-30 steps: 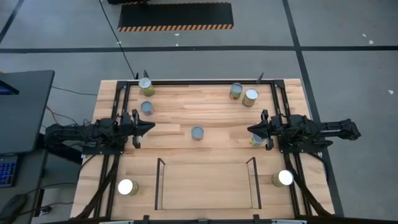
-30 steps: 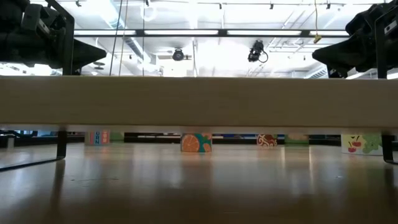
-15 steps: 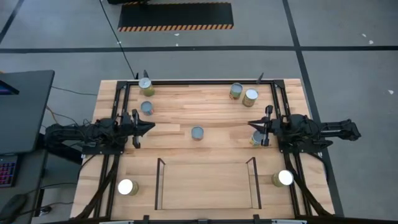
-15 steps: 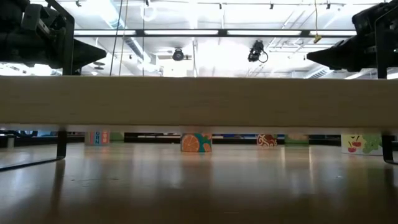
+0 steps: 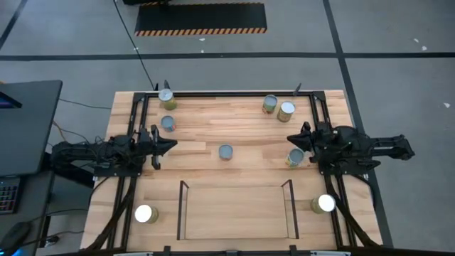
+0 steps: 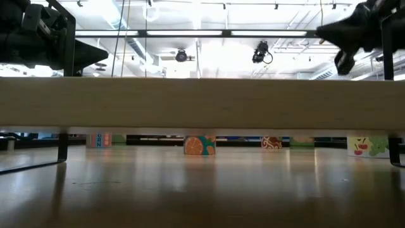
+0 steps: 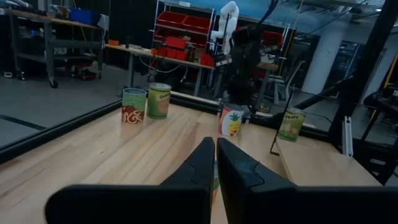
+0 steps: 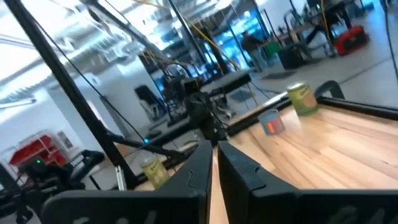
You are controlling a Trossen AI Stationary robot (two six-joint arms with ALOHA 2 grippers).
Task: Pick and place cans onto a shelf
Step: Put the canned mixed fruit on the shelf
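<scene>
Several cans stand upright on the wooden table: two at the far left (image 5: 166,97) (image 5: 168,123), one in the middle (image 5: 225,151), two at the far right (image 5: 270,104) (image 5: 286,111), one near my right gripper (image 5: 295,158), and one at each near corner (image 5: 146,213) (image 5: 325,204). The shelf (image 5: 234,210) is the light-wood bay between thin black rods at the near middle, with nothing on it. My left gripper (image 5: 173,145) (image 7: 216,142) is shut at the left side, pointing level toward the middle. My right gripper (image 5: 290,138) (image 8: 213,148) is shut at the right side, raised above the nearby can.
A black frame (image 5: 316,114) runs around the tabletop, with rods beside both arms. In the low view a pale wooden board (image 6: 202,101) crosses the whole picture. A dark desk (image 5: 28,121) stands off the table's left. Bare wood lies between the middle can and the shelf.
My right gripper has risen and rolled about its own pointing line, staying shut. The can beside it, earlier half covered by the fingers in the high view, now shows whole. My left arm has kept still.
</scene>
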